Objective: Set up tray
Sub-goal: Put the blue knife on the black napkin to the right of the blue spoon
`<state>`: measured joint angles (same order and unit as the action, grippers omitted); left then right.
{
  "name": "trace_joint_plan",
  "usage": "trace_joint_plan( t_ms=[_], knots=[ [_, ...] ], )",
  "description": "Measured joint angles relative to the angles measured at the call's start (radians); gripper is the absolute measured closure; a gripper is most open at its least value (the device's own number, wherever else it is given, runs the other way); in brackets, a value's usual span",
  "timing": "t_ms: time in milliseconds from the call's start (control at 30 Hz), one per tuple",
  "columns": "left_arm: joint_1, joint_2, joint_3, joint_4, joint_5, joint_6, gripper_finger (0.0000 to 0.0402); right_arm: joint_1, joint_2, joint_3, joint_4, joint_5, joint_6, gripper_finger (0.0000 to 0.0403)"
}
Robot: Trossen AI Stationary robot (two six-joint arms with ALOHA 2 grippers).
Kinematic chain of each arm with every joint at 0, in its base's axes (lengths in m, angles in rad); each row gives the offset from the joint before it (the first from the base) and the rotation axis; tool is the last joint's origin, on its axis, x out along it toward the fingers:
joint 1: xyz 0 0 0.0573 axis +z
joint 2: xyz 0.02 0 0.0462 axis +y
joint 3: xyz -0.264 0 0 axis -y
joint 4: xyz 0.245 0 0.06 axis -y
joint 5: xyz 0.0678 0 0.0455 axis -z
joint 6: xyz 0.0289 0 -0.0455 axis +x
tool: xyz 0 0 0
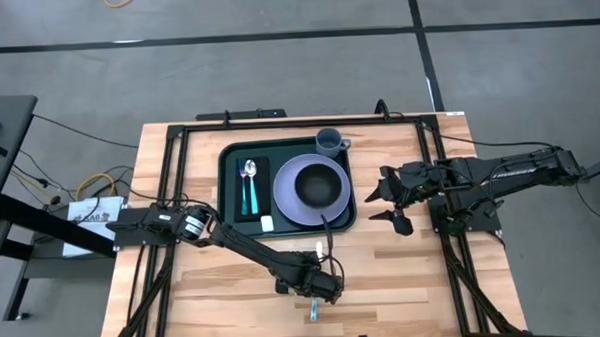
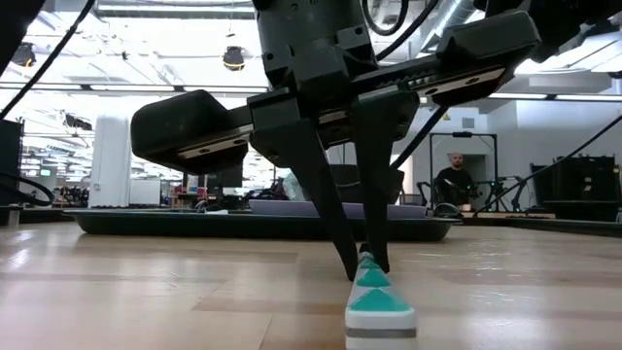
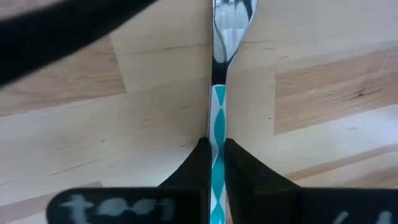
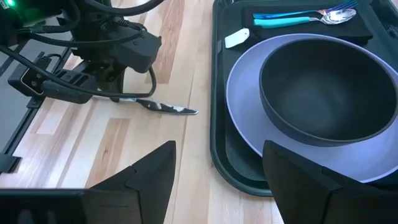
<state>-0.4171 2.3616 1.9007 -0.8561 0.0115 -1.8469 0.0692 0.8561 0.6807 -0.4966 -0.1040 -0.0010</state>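
**Left gripper pinching last utensil on bare table, tray nearly full**

Left to right in the high view. Left gripper (image 1: 322,285), lower centre of frame, is down on the wood with its fingers (image 3: 196,163) clenched on the teal-and-white handle of a utensil (image 3: 217,124), probably a knife; the blade points toward the tray. Judged: light, stiff, slick metal and thin against the table, so the mid-handle grip looks right, though it may pivot when lifted.

The tray (image 1: 231,151) sits centre frame, holding a black napkin (image 1: 261,180) with teal cutlery (image 1: 248,190), a purple plate (image 1: 286,194), a dark bowl (image 1: 319,186) and a cup (image 1: 329,141). Rigid plastic, loaded; best left alone.

Right gripper (image 1: 389,198) hangs just right of the tray, fingers spread, grasping nothing.
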Motion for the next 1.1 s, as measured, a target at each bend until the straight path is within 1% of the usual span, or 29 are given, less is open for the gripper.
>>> trace_joint_plan(
  t_ms=[67, 167, 400, 567, 767, 867, 967, 1100],
  knots=[
    [-0.001, -0.016, -0.003, -0.028, -0.023, 0.0, 0.0399, 0.0, 0.0, 0.0, 0.004, 0.0, 0.0, 0.0173],
    [-0.001, -0.041, -0.009, -0.115, -0.034, -0.002, 0.04, 0.0, 0.0, 0.0, 0.004, 0.0, 0.0, 0.0173],
    [-0.009, -0.112, -0.004, -0.17, -0.039, -0.01, 0.0395, 0.0, 0.0, 0.0, 0.004, 0.0, -0.008, 0.0173],
    [-0.022, -0.162, -0.002, -0.219, -0.077, -0.047, 0.0397, 0.0, 0.0, 0.0, 0.004, 0.0, -0.008, 0.0173],
    [-0.024, -0.17, -0.002, -0.257, -0.077, -0.049, 0.0399, 0.0, 0.0, 0.0, 0.004, 0.0, -0.008, 0.0173],
    [-0.024, -0.17, -0.002, -0.26, -0.077, -0.028, 0.04, 0.0, 0.0, 0.0, 0.004, 0.0, -0.008, 0.0173],
    [-0.022, -0.17, -0.001, -0.298, -0.078, 0.009, 0.04, 0.0, 0.0, 0.0, 0.004, 0.0, -0.008, 0.0173],
    [-0.021, -0.17, -0.001, -0.373, -0.065, 0.113, 0.0393, 0.0, 0.0, 0.0, 0.004, 0.0, -0.008, 0.0173]
  ],
)
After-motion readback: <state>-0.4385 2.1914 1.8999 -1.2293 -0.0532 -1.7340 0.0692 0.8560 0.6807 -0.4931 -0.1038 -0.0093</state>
